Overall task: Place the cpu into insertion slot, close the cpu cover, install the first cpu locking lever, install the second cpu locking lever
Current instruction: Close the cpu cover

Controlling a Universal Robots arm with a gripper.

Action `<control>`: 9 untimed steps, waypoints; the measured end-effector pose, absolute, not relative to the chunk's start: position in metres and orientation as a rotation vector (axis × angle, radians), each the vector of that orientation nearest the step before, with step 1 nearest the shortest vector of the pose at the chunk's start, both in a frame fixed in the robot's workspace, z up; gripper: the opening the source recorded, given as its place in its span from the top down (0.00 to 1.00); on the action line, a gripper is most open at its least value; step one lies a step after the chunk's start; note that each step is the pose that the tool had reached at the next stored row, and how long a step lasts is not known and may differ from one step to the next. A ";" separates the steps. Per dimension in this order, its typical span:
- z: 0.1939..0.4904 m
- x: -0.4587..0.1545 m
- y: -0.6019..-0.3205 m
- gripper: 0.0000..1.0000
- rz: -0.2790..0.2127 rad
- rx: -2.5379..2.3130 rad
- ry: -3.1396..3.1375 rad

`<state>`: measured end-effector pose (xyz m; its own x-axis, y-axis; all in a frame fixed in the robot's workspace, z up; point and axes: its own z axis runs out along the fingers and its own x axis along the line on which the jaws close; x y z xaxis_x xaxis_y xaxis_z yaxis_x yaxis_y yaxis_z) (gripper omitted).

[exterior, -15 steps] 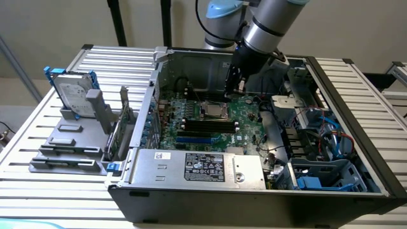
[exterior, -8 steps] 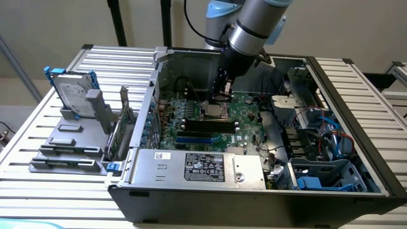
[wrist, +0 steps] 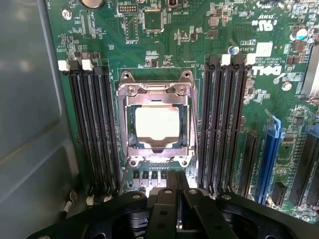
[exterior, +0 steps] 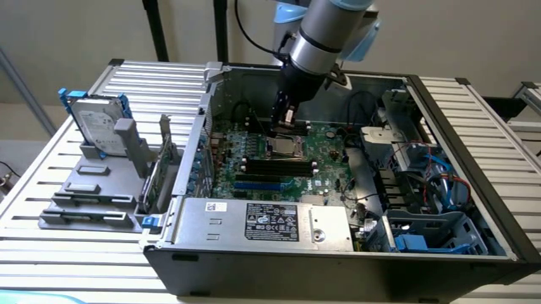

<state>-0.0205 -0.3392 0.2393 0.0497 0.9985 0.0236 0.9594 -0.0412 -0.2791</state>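
Hanging just beside the insertion slot (wrist: 185, 78), inside the open computer case (exterior: 338, 278), the pincer (wrist: 172, 179) has its two black fingers pressed together with nothing between them, their tips close to one edge of the slot's metal rim and not clearly touching it. Seated in that slot, the cpu (wrist: 157, 124) shows its silvery top through the square window of the cpu cover (wrist: 130, 124), which lies flat over it. Long black memory slots (wrist: 94, 129) stand in rows on two opposite sides of the slot, all on the green circuit board (wrist: 199, 30).
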 end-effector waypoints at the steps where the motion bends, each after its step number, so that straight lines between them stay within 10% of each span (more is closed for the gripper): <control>1: 0.238 -0.022 -0.339 0.89 0.256 -2.103 -2.006; 9: 0.230 -0.023 -0.335 0.89 0.226 -2.095 -1.989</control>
<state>-0.0230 -0.3350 0.2297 0.0597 0.9967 0.0547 0.9591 -0.0421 -0.2798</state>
